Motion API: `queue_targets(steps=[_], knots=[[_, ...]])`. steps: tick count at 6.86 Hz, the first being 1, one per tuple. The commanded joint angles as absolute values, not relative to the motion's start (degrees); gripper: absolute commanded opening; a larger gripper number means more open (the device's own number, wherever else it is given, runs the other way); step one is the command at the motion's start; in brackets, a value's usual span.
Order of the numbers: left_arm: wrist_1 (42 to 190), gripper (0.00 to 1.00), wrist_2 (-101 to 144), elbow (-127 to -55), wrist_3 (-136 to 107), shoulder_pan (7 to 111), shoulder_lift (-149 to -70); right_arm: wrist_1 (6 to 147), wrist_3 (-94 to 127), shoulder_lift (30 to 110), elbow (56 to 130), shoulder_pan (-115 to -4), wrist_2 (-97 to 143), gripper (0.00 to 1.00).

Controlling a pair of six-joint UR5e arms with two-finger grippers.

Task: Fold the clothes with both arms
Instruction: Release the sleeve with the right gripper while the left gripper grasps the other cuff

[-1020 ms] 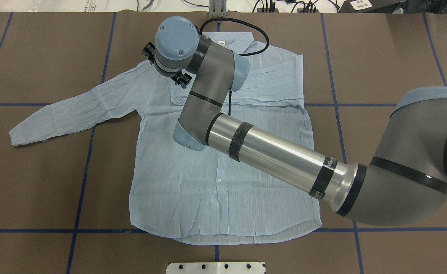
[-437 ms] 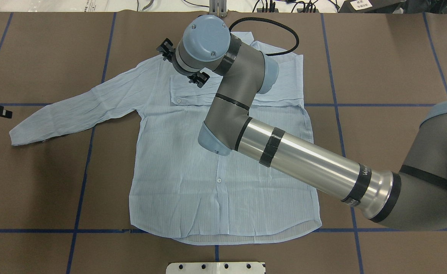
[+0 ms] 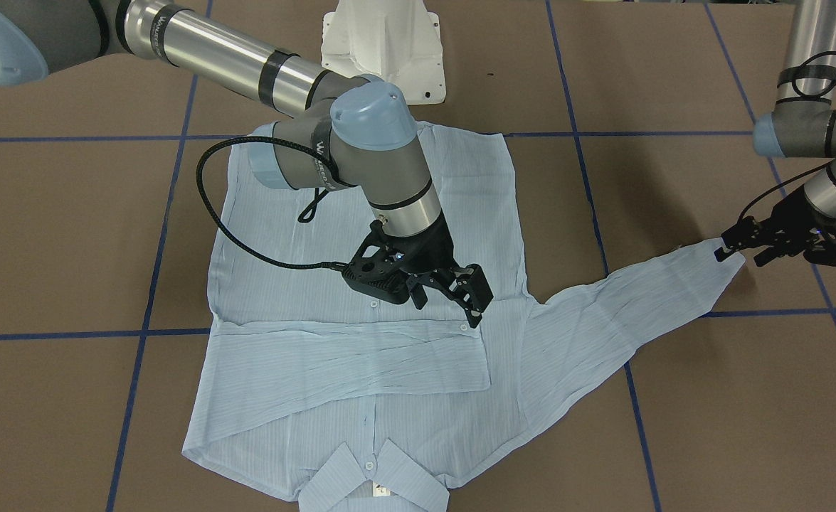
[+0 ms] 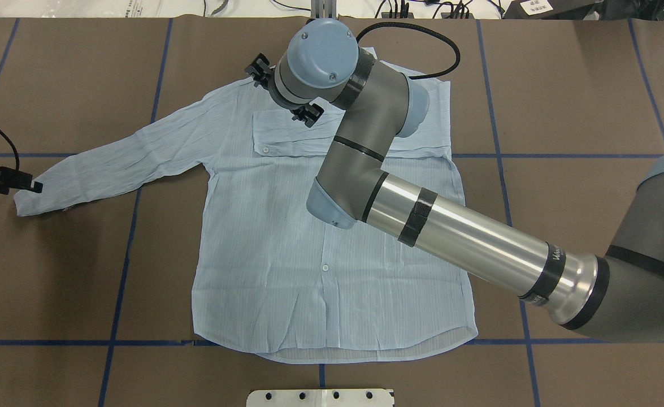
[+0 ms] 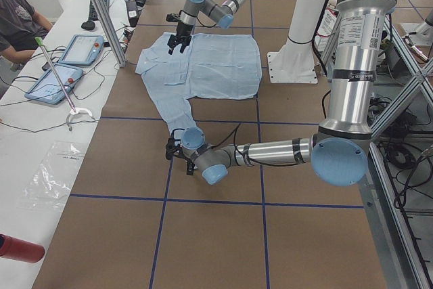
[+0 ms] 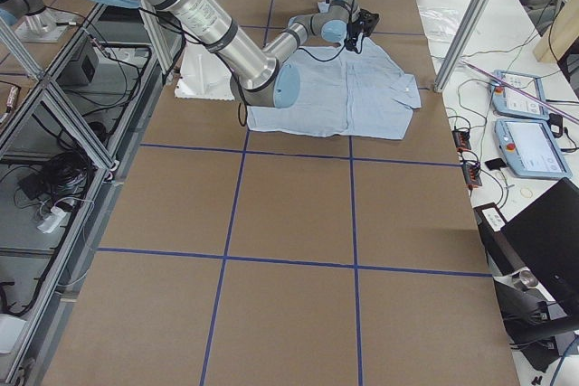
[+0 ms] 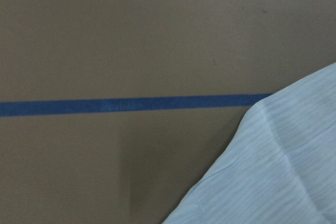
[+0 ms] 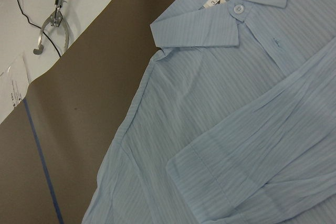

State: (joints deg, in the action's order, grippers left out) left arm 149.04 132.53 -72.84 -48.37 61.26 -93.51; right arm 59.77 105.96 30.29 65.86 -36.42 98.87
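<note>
Two changes within a few seconds: the right gripper [image 3: 447,294], jaws wide and empty, has slid along the folded sleeve [image 3: 346,355]; the left gripper [image 3: 743,250], jaws parted, empty, has reached the outstretched cuff [image 3: 709,262]. We judge the shirt [image 4: 264,254], flat on the table [image 4: 563,85], gets its second sleeve folded next.

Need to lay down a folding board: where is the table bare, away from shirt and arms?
Bare table lies on the robot's right of the shirt, past the right arm, and at near left, between the spread sleeve and the near tape line. Crowded: the shirt's chest under the right end effector, and the cuff at the left end effector.
</note>
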Motion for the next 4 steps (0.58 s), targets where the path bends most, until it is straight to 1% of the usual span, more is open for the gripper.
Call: queue_targets(steps=[1, 2, 3, 4], knots=[[149.1, 0.75, 132.6, -72.7, -48.9, 60.8, -93.5, 59.8, 105.8, 30.4, 65.9, -36.6, 98.9, 1.00], [149.1, 0.55, 132.8, -72.7, -48.9, 60.8, -93.3, 59.8, 105.9, 30.4, 65.9, -36.6, 98.9, 1.00], [149.1, 0.31, 132.5, -72.4, -49.0, 60.8, -93.3, 59.8, 105.9, 30.4, 65.9, -36.5, 98.8, 1.00], [149.1, 0.01, 133.0, -72.7, -49.0, 60.8, -93.1, 59.7, 105.9, 30.6, 65.9, -36.5, 98.8, 1.00]])
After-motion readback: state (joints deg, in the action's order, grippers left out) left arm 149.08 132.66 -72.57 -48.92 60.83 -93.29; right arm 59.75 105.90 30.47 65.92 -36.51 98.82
